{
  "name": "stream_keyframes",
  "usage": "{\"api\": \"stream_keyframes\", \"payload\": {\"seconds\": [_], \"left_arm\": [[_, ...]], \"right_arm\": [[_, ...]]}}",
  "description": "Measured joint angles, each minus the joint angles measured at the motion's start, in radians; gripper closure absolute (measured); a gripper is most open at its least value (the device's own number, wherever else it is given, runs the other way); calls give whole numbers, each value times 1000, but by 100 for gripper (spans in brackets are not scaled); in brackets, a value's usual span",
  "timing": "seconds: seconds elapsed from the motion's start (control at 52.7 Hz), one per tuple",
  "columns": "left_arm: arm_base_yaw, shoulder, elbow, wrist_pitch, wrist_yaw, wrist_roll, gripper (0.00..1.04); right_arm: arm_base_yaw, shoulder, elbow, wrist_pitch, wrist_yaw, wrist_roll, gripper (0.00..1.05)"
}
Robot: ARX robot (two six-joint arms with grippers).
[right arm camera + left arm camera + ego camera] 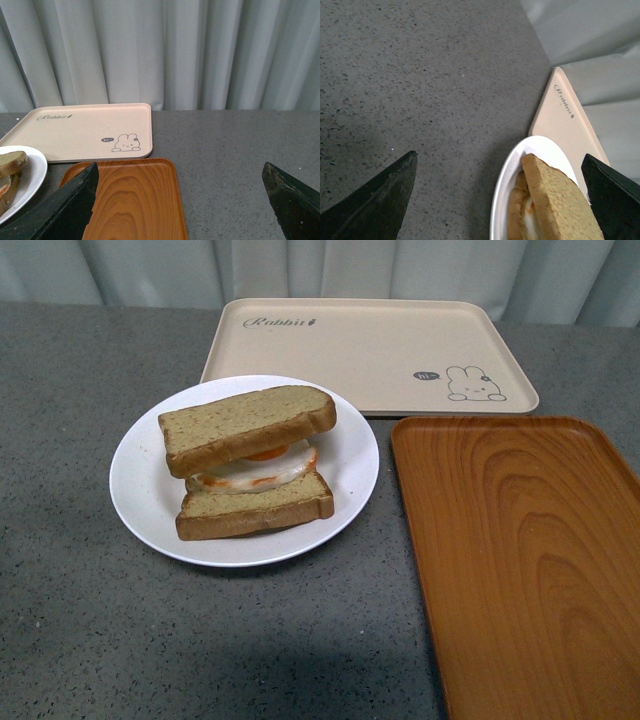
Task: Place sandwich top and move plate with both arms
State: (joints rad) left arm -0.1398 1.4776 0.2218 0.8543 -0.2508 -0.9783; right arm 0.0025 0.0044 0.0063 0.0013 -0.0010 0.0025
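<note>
The sandwich top [245, 423], a plain tan slice with darker crust, lies tilted on the fried egg [260, 466] and the lower slice [255, 508]. All of it rests on the round white plate [140, 485]. No arm shows in the front view. My left gripper [500, 200] is open clear of the plate, with nothing between its fingertips. My right gripper [180, 200] is open and empty over the orange tray [132, 200]; the plate's edge [35, 172] sits off to one side of it.
A beige rabbit tray [370, 350] lies behind the plate. The orange wooden tray [525, 560] fills the right side of the grey speckled table [70, 630]. A pale curtain [160, 50] hangs behind the table.
</note>
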Motion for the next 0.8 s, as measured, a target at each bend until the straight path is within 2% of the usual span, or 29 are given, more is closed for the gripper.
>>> {"api": "stream_keyframes", "payload": {"seconds": [0.171, 0.38, 0.797], "left_arm": [[6, 119, 45, 10, 4, -18, 6], [-51, 237, 92, 26, 0, -50, 6], [-126, 410, 147, 181, 24, -136, 6]], "right_arm": [[0, 0, 0, 0, 0, 0, 9], [0, 0, 0, 0, 0, 0, 9], [0, 0, 0, 0, 0, 0, 9]]}}
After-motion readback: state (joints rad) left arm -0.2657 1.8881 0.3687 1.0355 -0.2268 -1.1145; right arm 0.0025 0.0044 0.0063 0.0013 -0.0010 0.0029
